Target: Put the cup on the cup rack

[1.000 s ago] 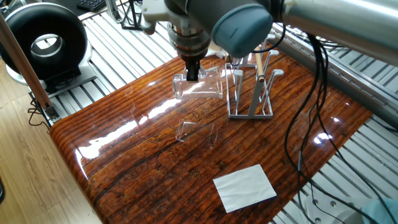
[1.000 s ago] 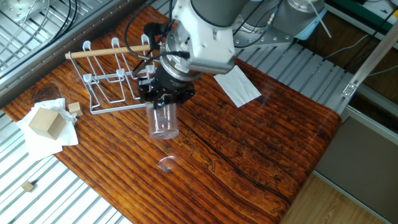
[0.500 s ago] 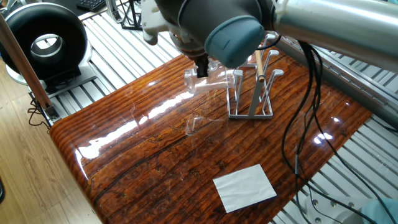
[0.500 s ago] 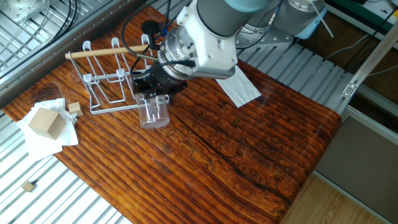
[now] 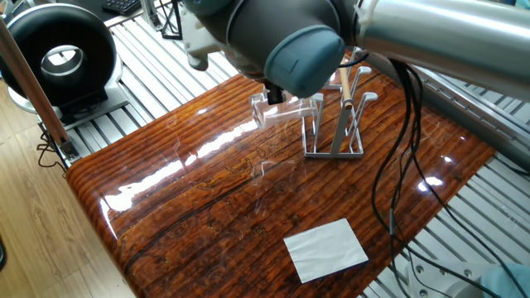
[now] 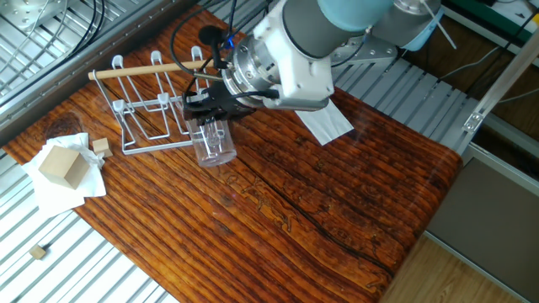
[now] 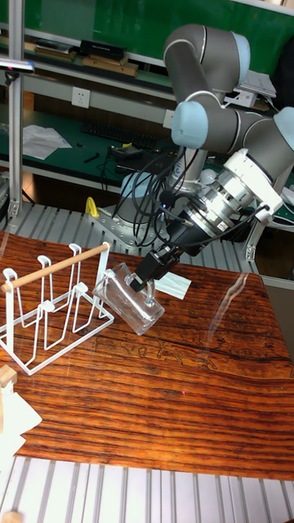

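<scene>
Your cup point(image 7: 129, 305) hangs tilted above the surface point(image 6: 337, 210), just beside the rack's point(image 7: 49, 306) near end, mouth toward the pegs. The tool point(image 7: 145, 278) is clamped on the cup's handle. Beyond the rack lies a white sheet point(image 6: 324, 118).

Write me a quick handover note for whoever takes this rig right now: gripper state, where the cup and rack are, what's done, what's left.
Gripper: shut on the cup, gripping it by the handle.
Cup: lifted off the table, tilted with its open end toward the cup rack, just beside the rack's near end.
Cup rack: standing upright on the table, no cup on its pegs.
Done: cup picked up, carried to the rack and tipped.
Left: guide the cup's mouth over a peg, release, withdraw.
</scene>
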